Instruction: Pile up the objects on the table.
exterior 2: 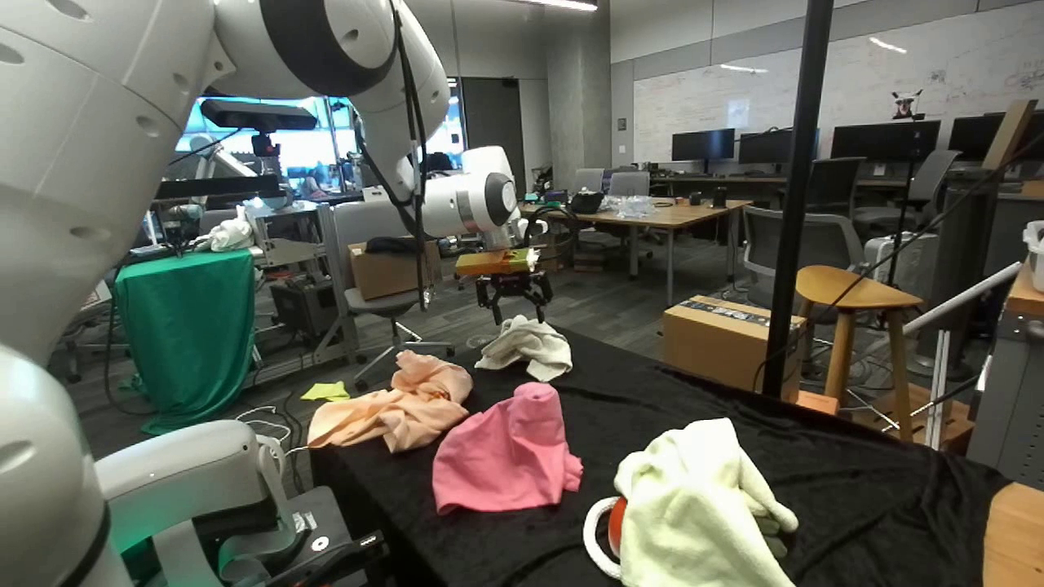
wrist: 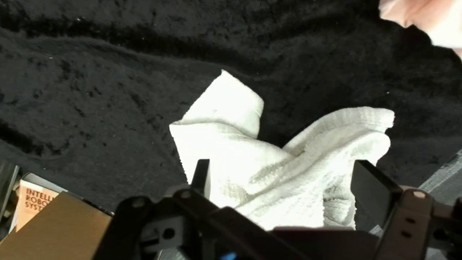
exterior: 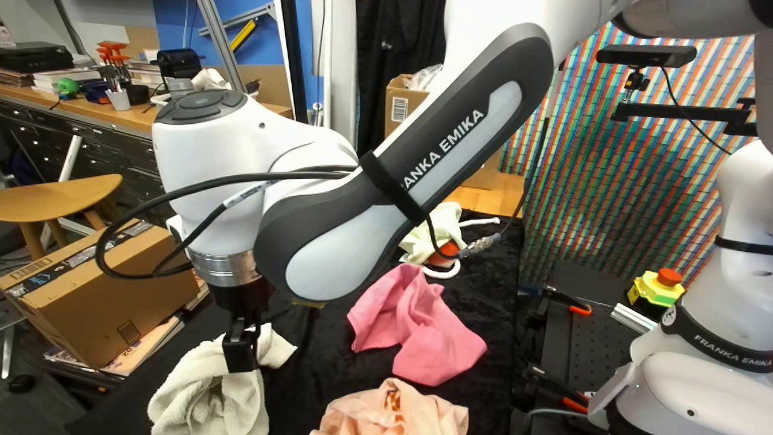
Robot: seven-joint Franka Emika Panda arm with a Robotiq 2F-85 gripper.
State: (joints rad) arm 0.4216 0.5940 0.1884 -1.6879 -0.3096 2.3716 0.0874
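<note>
My gripper [wrist: 281, 169] is open, its two fingers wide apart over a crumpled white towel [wrist: 245, 151]. In both exterior views the gripper [exterior: 241, 356] [exterior 2: 518, 314] points down at the white towel [exterior: 205, 393] [exterior 2: 526, 346]; I cannot tell whether the tips touch it. A pink cloth [exterior: 423, 338] [exterior 2: 506, 461] lies mid-table. A peach cloth [exterior: 386, 417] [exterior 2: 400, 408] lies bunched beside it, and its edge shows in the wrist view [wrist: 433, 21]. A pale yellow-green cloth [exterior: 441, 229] [exterior 2: 693, 505] partly covers a red object [exterior: 445, 254] with a white loop.
A black cloth covers the table [exterior: 308, 374] [exterior 2: 856, 481]. A cardboard box [exterior: 109, 296] [exterior 2: 726, 342] stands off the table edge near the white towel. A black pole [exterior 2: 791, 220] rises beyond the table. A red-and-yellow stop button [exterior: 657, 287] sits near the robot base.
</note>
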